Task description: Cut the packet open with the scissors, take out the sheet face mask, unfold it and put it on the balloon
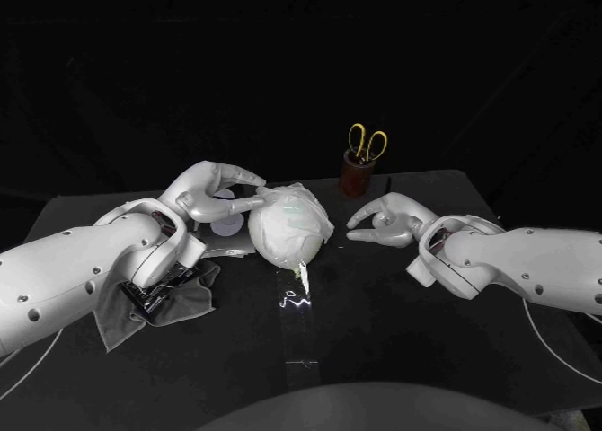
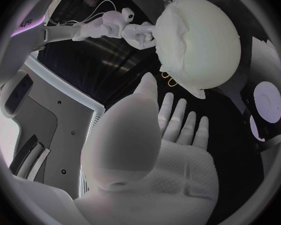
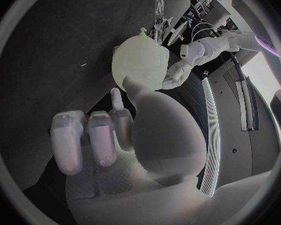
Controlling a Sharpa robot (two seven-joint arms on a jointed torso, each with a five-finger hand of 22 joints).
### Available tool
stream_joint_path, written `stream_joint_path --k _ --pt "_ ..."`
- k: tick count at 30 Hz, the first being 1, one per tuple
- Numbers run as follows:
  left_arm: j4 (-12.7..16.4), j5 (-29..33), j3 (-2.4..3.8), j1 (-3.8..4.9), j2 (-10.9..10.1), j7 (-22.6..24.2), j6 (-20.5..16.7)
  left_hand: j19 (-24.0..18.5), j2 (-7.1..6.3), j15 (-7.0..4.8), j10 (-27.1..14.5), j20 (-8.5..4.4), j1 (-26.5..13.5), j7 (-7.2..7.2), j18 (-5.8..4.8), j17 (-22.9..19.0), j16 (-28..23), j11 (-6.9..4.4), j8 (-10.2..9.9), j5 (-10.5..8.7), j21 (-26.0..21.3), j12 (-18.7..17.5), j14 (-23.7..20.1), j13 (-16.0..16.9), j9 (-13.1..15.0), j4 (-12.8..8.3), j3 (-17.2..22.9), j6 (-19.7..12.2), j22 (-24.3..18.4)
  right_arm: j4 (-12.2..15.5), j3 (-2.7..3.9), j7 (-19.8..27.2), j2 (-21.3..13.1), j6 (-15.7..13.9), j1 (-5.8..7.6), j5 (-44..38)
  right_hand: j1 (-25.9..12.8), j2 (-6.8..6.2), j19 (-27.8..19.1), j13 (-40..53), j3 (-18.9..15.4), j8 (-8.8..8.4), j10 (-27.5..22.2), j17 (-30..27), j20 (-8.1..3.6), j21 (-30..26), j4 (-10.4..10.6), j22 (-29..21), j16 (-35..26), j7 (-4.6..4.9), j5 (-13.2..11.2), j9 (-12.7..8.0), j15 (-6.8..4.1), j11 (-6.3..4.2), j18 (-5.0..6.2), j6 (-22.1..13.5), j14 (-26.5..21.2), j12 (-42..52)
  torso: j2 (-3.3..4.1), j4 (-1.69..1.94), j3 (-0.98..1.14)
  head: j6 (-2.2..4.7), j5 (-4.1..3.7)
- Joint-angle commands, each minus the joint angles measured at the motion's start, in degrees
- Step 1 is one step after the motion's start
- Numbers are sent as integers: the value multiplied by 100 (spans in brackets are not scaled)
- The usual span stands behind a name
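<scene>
The pale balloon [image 1: 291, 229] stands at the table's middle with the white sheet mask [image 1: 301, 199] draped over its top and sides. My left hand [image 1: 210, 196] reaches in from the balloon's left, fingers spread, fingertips at the mask's upper edge; it holds nothing. In the left wrist view its palm [image 2: 159, 150] faces the masked balloon [image 2: 200, 40]. My right hand [image 1: 385, 220] sits just right of the balloon with fingers curled in and nothing in them. The right wrist view shows those curled fingers [image 3: 93, 135] below the balloon [image 3: 137, 60]. The scissors [image 1: 367, 142] stand in a brown cup [image 1: 358, 173].
The cut dark packet [image 1: 172, 301] lies on the table under my left forearm. A white round disc [image 1: 226, 226] sits behind the left hand, beside the balloon. A strip of shiny film [image 1: 296, 301] lies in front of the balloon.
</scene>
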Motion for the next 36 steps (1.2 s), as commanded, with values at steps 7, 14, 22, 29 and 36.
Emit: stream_joint_path --k 7,14,22,29,36 --pt "481 1048 8 -41 -508 490 -131 98 -11 15 79 -4 101 300 -76 2 23 -12 39 -7 29 8 62 1 7 -22 44 55 5 166 0 522 -39 -547 -50 602 -68 22 545 1119 -21 -20 220 1505 30 10 51 1476 23 13 30 -30 1 -5 -56 35 588 -4 -1 15 -3 -34 0" --pt "853 1182 -2 -160 -923 501 -519 1960 -34 -118 774 -11 198 382 -60 535 691 22 126 -7 635 145 1846 64 42 -26 116 286 289 251 -1 679 -64 -806 -95 653 -72 15 545 1122 -26 -26 224 1505 29 9 53 1475 23 13 29 -33 1 -5 -55 35 588 2 -3 13 5 -58 59" --pt "1237 898 -51 -425 -1218 -8 -888 4253 -48 -946 2249 -447 -102 -56 516 1483 2812 -581 439 54 1919 1097 4564 408 145 14 -112 757 832 253 0 1597 -39 -1409 -150 914 -69 12 404 1019 -27 -57 111 1505 29 -211 57 1394 23 15 33 -53 6 -4 6 44 588 -176 -8 0 6 -63 146" --pt "1404 661 -127 -599 -1196 -514 -992 5649 89 -1419 2707 -1250 -537 -360 516 4762 6477 -994 966 14 3515 2720 6103 1457 380 -13 -667 1012 1682 131 4 2104 50 -1365 -150 1319 37 65 -435 170 90 -201 -899 627 52 -1489 54 915 -522 45 29 -157 25 24 324 92 178 -1592 2 -3 4 -57 212" --pt "1436 527 -151 -700 -1076 -838 -1109 5629 282 -1513 2434 -1355 -591 -461 514 6357 7594 -1042 1296 34 4415 4190 6537 2505 568 24 -1082 846 2272 -138 15 2284 234 -1191 -10 1694 109 12 -3008 -2296 611 -334 -3077 -2632 147 -5338 162 -802 -3681 121 80 -307 138 90 967 -219 -2383 -4971 11 -2 5 -50 219"
